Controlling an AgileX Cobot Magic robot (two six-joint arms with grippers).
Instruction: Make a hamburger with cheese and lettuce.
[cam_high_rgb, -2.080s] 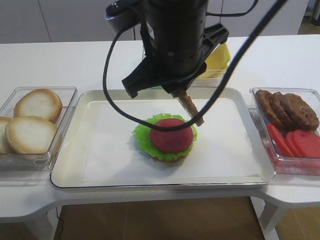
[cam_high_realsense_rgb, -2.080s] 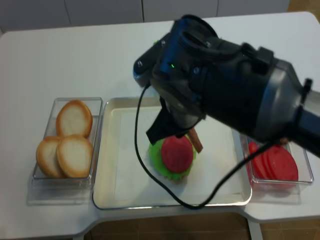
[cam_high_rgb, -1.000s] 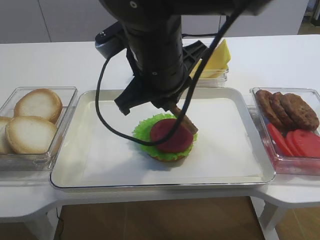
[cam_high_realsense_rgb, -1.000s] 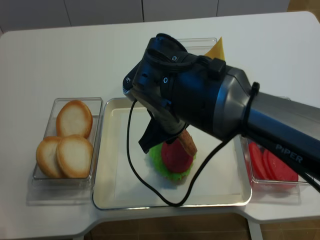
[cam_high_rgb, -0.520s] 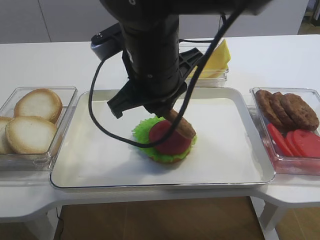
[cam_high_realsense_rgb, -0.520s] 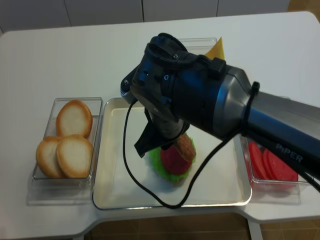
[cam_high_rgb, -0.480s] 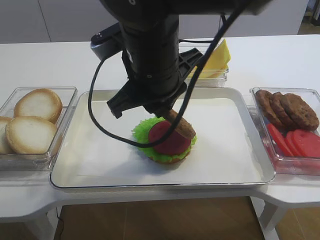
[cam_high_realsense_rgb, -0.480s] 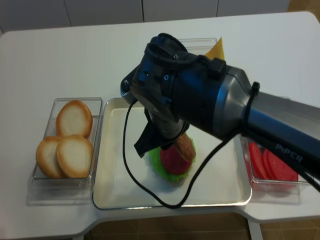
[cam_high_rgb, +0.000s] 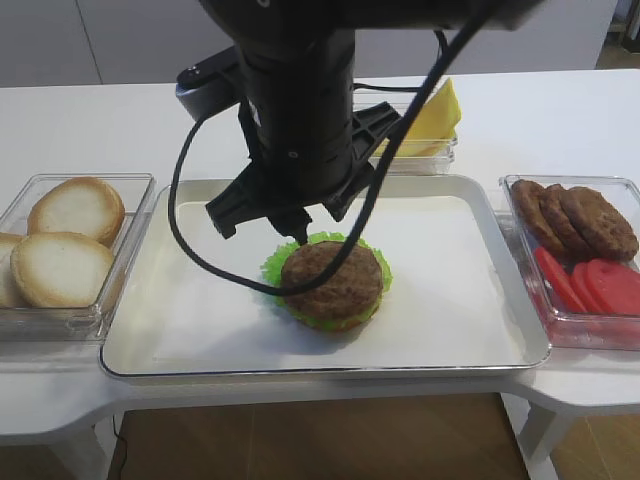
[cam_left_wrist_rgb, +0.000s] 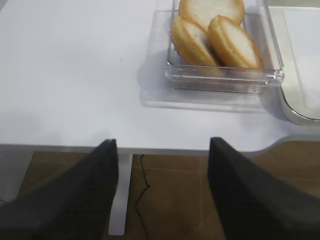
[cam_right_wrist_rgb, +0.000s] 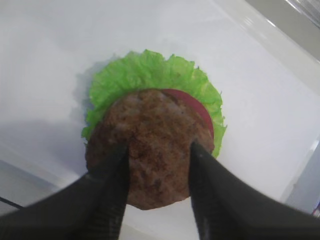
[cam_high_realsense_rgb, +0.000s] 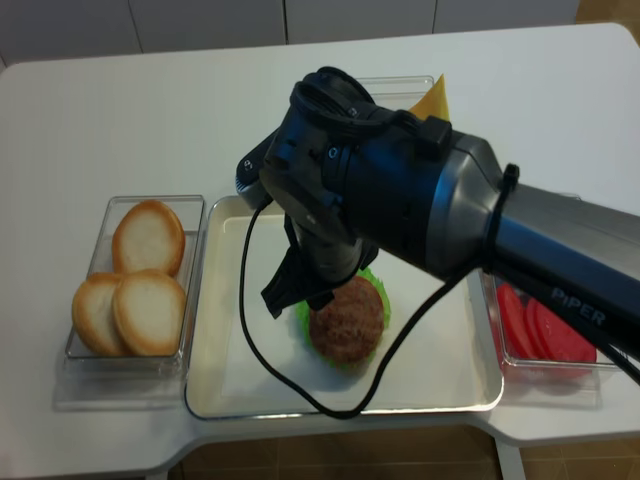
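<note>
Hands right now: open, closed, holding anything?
Left hand: open, empty, over the table edge.
Right hand: open, fingers astride the round brown grilled patty atop the hamburger; not gripping it.

A robot test bench: white table, metal tray, clear tubs of toy food.

The hamburger, brown patty flat atop red slice and frilly lettuce, sits mid-tray; yellow cheese lies behind.
</note>
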